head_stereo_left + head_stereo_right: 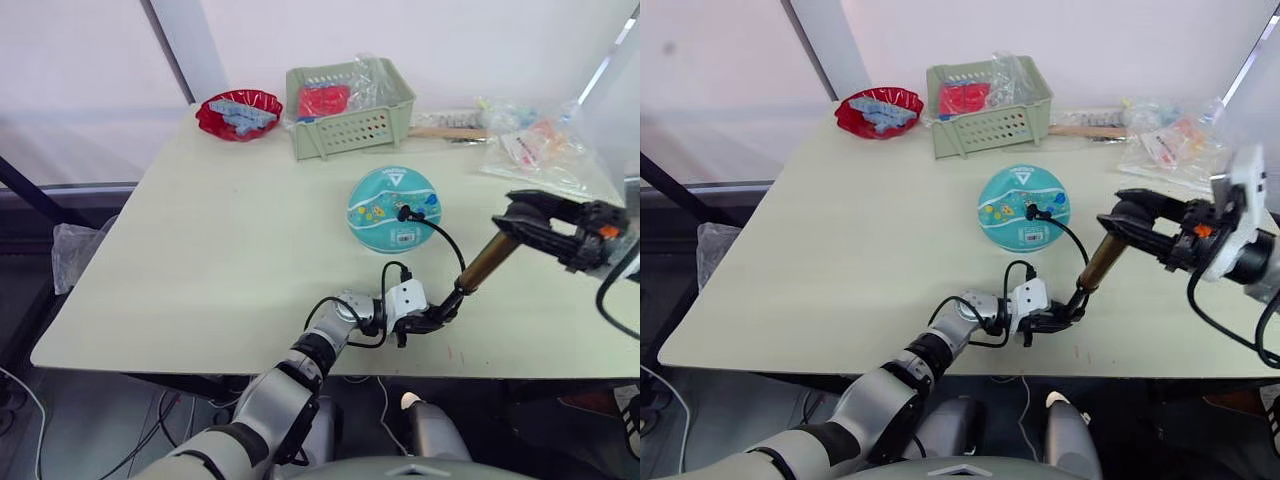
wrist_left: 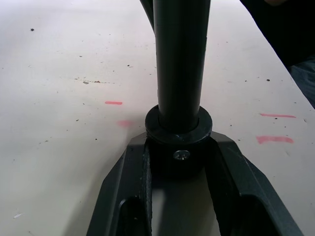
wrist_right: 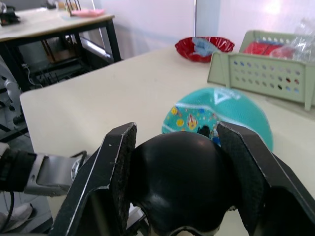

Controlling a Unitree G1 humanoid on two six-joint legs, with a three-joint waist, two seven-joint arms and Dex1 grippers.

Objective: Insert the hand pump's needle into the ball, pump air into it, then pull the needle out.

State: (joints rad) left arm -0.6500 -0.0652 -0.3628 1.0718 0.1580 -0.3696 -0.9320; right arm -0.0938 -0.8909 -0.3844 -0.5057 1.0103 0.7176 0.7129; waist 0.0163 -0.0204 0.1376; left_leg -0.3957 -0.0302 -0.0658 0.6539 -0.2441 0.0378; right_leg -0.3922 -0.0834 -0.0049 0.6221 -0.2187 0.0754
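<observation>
Left gripper (image 1: pixel 432 321) clamps hand pump (image 1: pixel 487 262) base near ball (image 1: pixel 394 209); right gripper (image 1: pixel 520 222) clamps handle; needle (image 1: pixel 403 212) in ball.

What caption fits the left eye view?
Both grippers hold the hand pump, its hose plugged into the ball.

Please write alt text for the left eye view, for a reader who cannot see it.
Two grippers hold the hand pump slanted above a pale table: the left gripper at its lower end, the right gripper at its handle end. Its black hose runs to the teal ball.
</observation>
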